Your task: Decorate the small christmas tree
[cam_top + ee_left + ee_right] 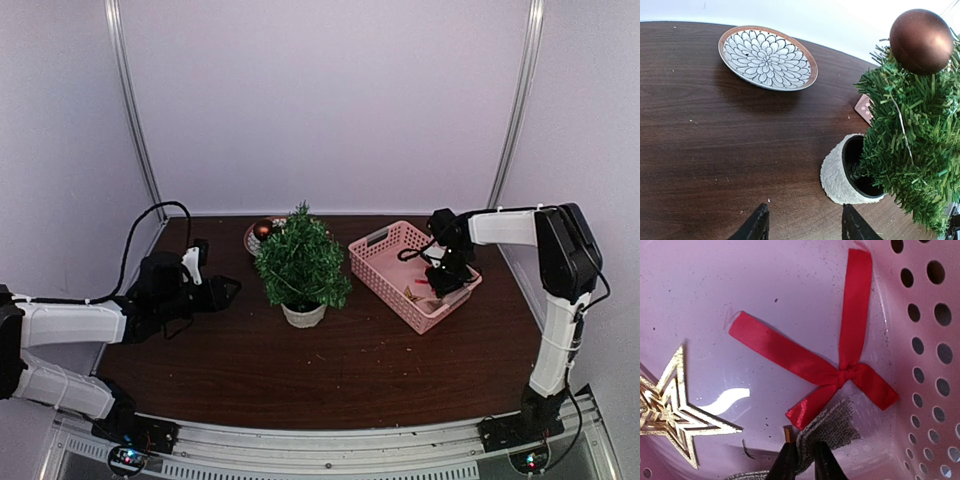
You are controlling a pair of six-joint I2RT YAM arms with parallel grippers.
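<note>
The small christmas tree (300, 262) stands mid-table in a whitish pot (303, 315). In the left wrist view the tree (920, 135) carries a brown bauble (921, 41) near its top. My left gripper (805, 225) is open and empty, low over the table just left of the pot (837, 175). My right gripper (805, 460) reaches down into the pink basket (412, 275), shut on a strip of grey mesh ribbon (832, 422). Beside the strip lie a red ribbon bow (840, 370) and a gold star (670, 415).
A patterned plate (767, 57) sits behind the tree on the left. The perforated basket wall (930, 340) rises close on the right of my right gripper. A pink dotted piece (863, 107) shows behind the pot. White walls enclose the table.
</note>
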